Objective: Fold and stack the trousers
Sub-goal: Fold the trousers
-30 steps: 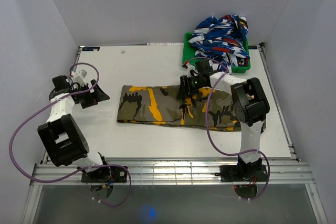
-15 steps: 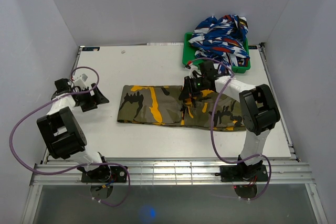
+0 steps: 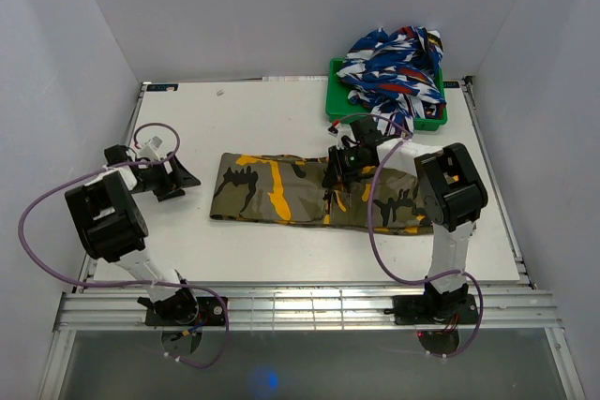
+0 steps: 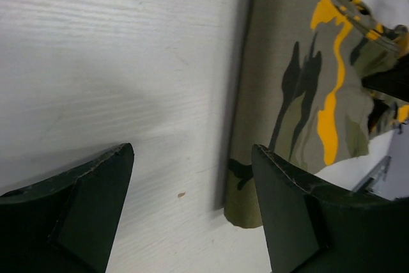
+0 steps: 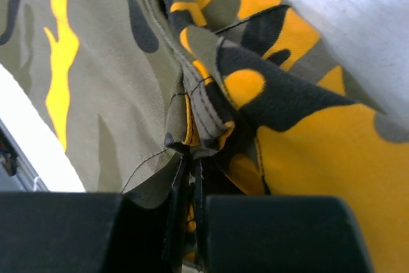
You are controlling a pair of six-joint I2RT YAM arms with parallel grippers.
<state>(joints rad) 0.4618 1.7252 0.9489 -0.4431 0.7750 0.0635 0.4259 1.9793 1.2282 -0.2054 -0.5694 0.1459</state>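
Note:
The camouflage trousers (image 3: pixel 281 189) lie in a long folded strip across the middle of the white table (image 3: pixel 244 110). My right gripper (image 3: pixel 339 175) sits over their middle and is shut on a bunched fold of the trousers (image 5: pixel 204 119), the cloth pinched between the jaws. My left gripper (image 3: pixel 178 178) rests low at the table's left, open and empty, pointing at the strip's left end (image 4: pixel 281 100), a short gap away.
A green bin (image 3: pixel 433 117) at the back right holds a heap of blue, white and red cloth (image 3: pixel 394 63). Grey walls close in on the left, right and back. A metal rail (image 3: pixel 300 302) runs along the near edge.
My left gripper has settled slightly lower and to the right. My right gripper stays on the trousers' middle, shifting only slightly.

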